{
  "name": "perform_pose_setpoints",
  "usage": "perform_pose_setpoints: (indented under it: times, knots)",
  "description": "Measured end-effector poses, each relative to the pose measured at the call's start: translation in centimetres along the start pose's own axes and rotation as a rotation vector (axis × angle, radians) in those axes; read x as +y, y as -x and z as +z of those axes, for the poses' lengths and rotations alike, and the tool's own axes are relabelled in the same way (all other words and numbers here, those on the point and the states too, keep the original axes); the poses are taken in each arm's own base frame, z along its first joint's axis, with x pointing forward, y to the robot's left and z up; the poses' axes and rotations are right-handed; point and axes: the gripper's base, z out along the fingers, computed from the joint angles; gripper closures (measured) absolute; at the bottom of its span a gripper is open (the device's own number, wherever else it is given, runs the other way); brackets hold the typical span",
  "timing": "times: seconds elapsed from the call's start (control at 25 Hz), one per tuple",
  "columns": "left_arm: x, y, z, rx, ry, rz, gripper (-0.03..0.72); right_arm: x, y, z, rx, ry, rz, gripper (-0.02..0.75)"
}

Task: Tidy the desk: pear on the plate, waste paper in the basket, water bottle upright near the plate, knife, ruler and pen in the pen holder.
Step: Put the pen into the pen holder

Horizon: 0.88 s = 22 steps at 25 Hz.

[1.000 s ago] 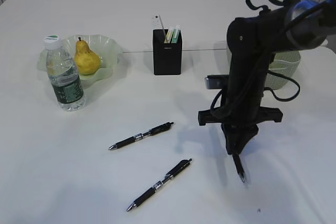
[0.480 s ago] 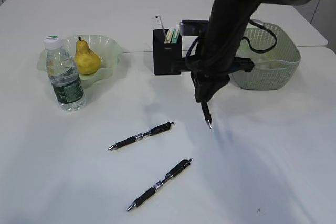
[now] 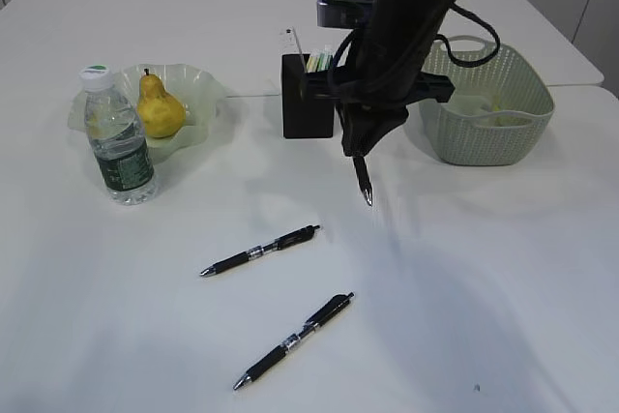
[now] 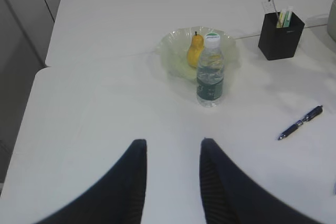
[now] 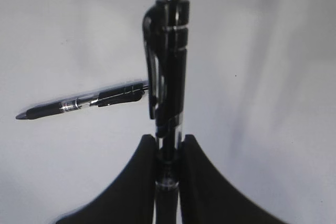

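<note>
Currently itemised: the right gripper (image 5: 168,153) is pinching a black retractable pen (image 5: 167,85) between pressed-together fingers, gripping it low on the barrel so the pen is hanging tip-down in the exterior view, just beside and in front of the pen holder (image 3: 308,103); that vertical carry is presumably meant to let it drop straight into the holder's open top. Pen holder: a black square cup standing upright between plate and basket, already containing the clear ruler (image 3: 290,43) and a pale green-and-white item whose identity is too small to tell. Loose pens: two more black retractable pens lying flat on the white table (image 3: 503,278), one nearer the holder (image 3: 261,250), one nearer the front edge (image 3: 293,340), both well apart from the holder and so not yet tidied. Pear (image 3: 159,108): sitting upright in the ruffled pale green plate (image 3: 198,84), this part looking complete. Water bottle (image 3: 118,142): standing upright, cap on, just beside the plate, as the task is asking. Basket (image 3: 493,137): sage-green, sitting to the right of the holder, with yellow and white scraps showing inside, likely the waste paper (image 3: 488,102). Left gripper (image 4: 170,171): hovering over bare table with fingers spread and nothing between them, facing the bottle and plate, seemingly waiting clear of the working arm.
</note>
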Motion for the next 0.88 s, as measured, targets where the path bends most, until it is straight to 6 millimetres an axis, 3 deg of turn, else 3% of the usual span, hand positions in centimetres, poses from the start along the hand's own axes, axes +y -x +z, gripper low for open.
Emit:
perform_pose_setpoints:
  times: [0.88]
  knots:
    - [0.34,0.23,-0.01,-0.025,0.038,0.018,0.45,0.03,0.04,-0.1,-0.002,0.001,-0.002,0.648]
